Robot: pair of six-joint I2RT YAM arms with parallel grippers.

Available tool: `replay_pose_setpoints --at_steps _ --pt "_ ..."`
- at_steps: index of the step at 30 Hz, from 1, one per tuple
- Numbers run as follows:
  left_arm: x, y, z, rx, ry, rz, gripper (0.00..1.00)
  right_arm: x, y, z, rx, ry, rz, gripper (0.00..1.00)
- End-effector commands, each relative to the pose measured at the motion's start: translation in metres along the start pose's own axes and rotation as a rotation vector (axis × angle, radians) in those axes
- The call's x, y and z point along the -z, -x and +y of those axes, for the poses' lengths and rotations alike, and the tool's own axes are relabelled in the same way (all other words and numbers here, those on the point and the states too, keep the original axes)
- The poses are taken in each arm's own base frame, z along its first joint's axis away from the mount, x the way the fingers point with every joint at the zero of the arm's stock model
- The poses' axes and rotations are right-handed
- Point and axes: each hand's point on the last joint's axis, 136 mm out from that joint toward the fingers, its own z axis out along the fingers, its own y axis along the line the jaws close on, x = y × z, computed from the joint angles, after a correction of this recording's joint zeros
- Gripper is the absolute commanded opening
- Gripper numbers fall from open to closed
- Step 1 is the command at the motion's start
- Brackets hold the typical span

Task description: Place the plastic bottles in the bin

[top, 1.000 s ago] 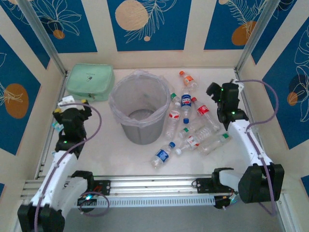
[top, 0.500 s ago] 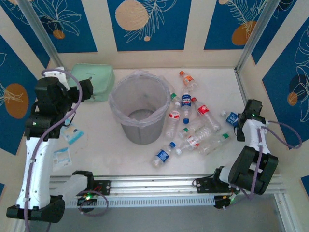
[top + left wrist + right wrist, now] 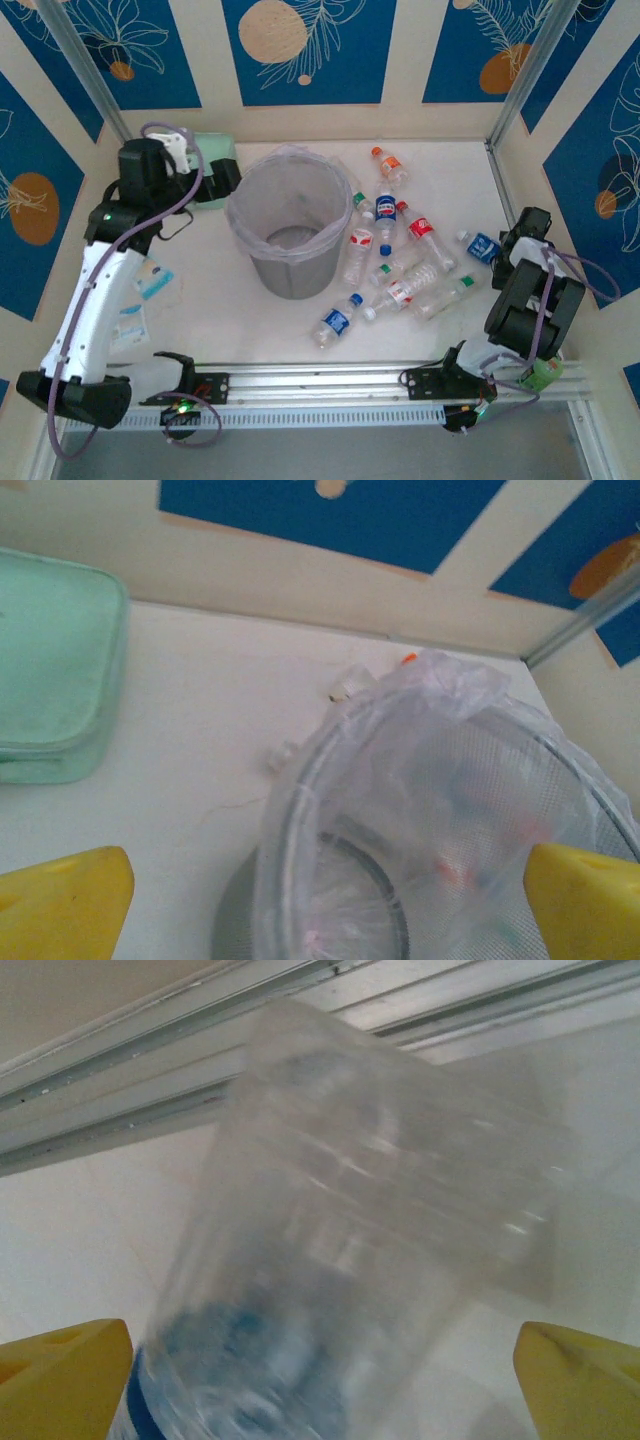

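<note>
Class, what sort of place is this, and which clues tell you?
Probably a robot test booth: two arms bolted to a metal rail, printed wall panels closing in a table, bottles staged beside a bin.

bin (image 3: 290, 272) upright, bag-lined | bottles (image 3: 385, 215) lying scattered R of it

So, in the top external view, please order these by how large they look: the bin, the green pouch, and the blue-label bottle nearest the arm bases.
1. The bin, clearly largest.
2 and 3. Unsure: the left arm covers much of the green pouch, so its visible part looks hardly larger than the blue-label bottle.
</note>
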Motion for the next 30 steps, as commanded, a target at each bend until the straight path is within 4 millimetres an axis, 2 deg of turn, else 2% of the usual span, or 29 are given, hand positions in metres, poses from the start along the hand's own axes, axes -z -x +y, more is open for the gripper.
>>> replay_pose_setpoints --at_steps 1,2,4,8,14,17,21,23,25,28,30 --pt "-0.011 0.005 -0.011 -0.017 -0.014 -0.011 1.0 -0.012 -0.001 0.021 -0.002 0.035 0.027 0.94" --pt "-0.015 0.003 -0.011 -0.025 -0.005 -0.002 1.0 -0.016 -0.003 0.022 0.002 0.027 0.033 0.91" --pt "-0.023 -0.003 -0.009 -0.046 0.021 0.025 1.0 -0.021 -0.006 0.024 0.018 0.015 0.05 0.79" --pt "-0.033 -0.011 -0.002 -0.06 0.059 0.06 1.0 -0.021 -0.008 0.024 0.042 0.008 0.035 0.64" --pt "-0.041 -0.021 0.001 -0.077 0.089 0.093 1.0 0.001 -0.001 0.032 0.121 0.027 -0.013 0.43" --pt "-0.044 -0.024 -0.008 -0.053 0.026 0.076 0.99 0.019 0.0 0.044 0.185 0.076 -0.024 0.34" --pt "-0.049 -0.039 -0.011 -0.054 0.014 0.098 0.97 0.058 -0.002 0.068 0.31 0.169 -0.059 0.27" --pt "-0.049 -0.045 -0.005 -0.072 0.048 0.11 0.96 0.085 -0.005 0.082 0.379 0.232 -0.07 0.25" --pt "-0.047 -0.047 -0.002 -0.082 0.062 0.1 0.93 0.119 -0.014 0.099 0.467 0.339 -0.071 0.21" --pt "-0.048 -0.044 -0.007 -0.095 0.038 0.092 0.88 0.174 -0.042 0.125 0.579 0.55 0.002 0.14" --pt "-0.043 -0.036 -0.01 -0.123 0.044 0.086 0.87 0.219 -0.074 0.14 0.687 0.72 0.085 0.1"
